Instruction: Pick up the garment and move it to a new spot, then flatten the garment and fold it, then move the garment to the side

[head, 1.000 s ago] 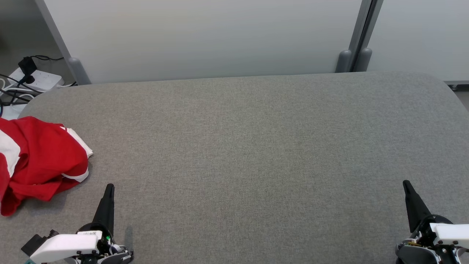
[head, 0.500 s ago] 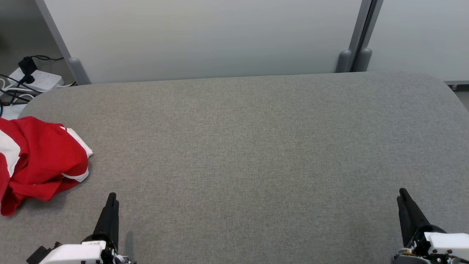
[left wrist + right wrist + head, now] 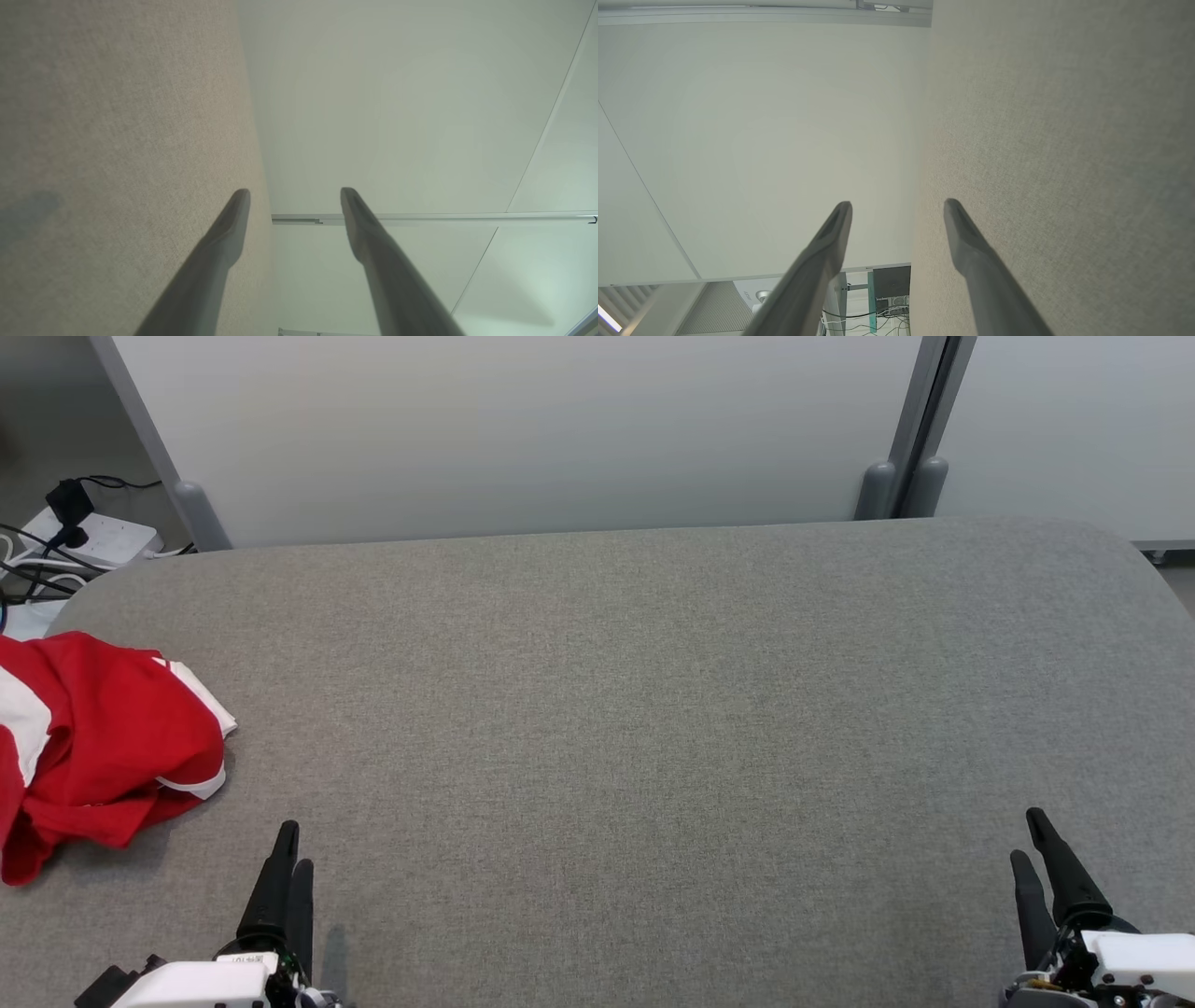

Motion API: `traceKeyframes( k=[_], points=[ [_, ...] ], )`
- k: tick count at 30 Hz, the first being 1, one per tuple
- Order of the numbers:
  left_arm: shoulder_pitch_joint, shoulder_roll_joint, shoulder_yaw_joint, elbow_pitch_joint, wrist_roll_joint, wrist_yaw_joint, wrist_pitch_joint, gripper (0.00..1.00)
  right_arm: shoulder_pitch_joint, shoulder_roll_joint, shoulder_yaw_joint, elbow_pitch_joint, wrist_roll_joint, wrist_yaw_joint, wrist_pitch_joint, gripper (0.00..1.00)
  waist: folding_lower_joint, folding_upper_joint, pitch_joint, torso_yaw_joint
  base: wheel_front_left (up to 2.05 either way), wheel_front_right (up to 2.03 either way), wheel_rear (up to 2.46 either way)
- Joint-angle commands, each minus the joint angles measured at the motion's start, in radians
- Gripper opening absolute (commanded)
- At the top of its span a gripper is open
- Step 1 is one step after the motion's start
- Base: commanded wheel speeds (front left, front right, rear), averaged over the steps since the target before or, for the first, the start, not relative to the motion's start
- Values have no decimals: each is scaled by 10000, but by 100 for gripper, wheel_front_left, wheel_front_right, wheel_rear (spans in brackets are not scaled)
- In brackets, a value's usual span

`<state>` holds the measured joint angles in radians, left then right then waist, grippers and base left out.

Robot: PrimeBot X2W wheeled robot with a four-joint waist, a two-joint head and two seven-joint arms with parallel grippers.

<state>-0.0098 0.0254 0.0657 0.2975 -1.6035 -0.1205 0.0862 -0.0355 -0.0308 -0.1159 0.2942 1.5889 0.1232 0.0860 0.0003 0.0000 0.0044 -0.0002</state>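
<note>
Garment: a red and white garment lies crumpled in a heap at the left edge of the counter, roughly midway between its far and near edges. Part of it runs off the head view, so I cannot tell its full extent.
Left tool: low at the near edge, toward the near-left corner, fingers pointing at the far edge. It is released, the fingers parted with nothing between them. It is near the garment's near side but clear of the cloth.
Right tool: at the near edge by the near-right corner, well apart from the garment. It is likewise released and empty.
Surroundings: a pale partition stands behind the far edge, and a power strip with cables lies on the floor past the far-left corner.
Step in hand: apparently the first one, picking the garment up; the heap looks untouched.
Next move calls for: the left tool swinging toward the left edge and coming down on a raised fold with its fingers spread. The bare middle of the counter looks a sensible new spot.
Risk: a shallow pinch may catch only one layer and drag the heap.
</note>
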Motion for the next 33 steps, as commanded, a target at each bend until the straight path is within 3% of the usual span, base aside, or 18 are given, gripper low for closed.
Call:
traceKeyframes(
  k=[1, 13, 33],
  points=[
    [-524, 149, 6, -343, 47, -25, -69, 100, -413, -193, 66, -379, -114, 33, -100, 100, -3, 0, 1, 0, 0, 0, 0],
    [-766, 454, -340, -597, 859, -33, -576, 100, -618, -612, 497, -537, -959, 38, -596, 100, -3, 0, -14, 4, 0, 0, 0],
    [-1294, 1071, -776, -1219, 4526, 225, -1214, 100, -1239, -1305, 1120, -1360, -5470, 45, -1210, 100, -3, 0, -63, 25, 0, 0, 0]
  ],
)
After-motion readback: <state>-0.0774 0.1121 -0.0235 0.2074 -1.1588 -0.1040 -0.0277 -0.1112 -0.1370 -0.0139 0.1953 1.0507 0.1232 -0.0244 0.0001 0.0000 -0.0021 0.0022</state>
